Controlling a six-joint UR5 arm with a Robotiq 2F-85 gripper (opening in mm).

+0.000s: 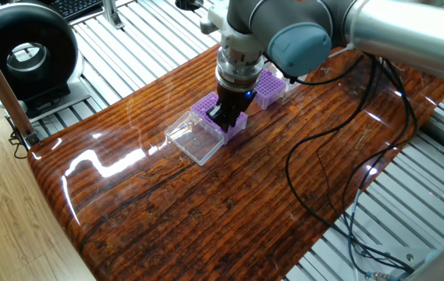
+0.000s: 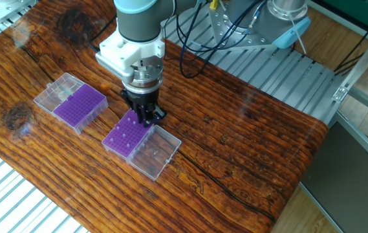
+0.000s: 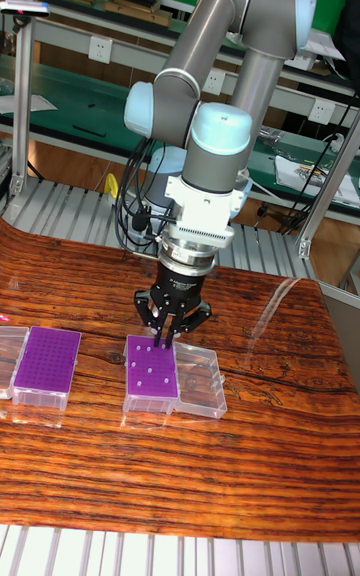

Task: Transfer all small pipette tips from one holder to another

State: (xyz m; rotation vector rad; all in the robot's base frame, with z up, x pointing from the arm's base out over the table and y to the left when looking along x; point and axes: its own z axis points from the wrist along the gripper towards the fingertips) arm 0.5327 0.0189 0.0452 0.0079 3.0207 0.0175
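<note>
The pincer point(image 3: 164, 340) stood tip-down over the far edge of the near purple rack point(image 3: 151, 374), fingers drawn close together; whether they gripped anything could not be told. The tall fixed view and the cam 038522062288 view showed pale specks, the small pipette tips point(image 3: 149, 368), scattered in that rack (the other view blurred them). A second purple rack point(image 2: 79, 105) lay apart on the tabletop point(image 2: 248, 142).
</note>
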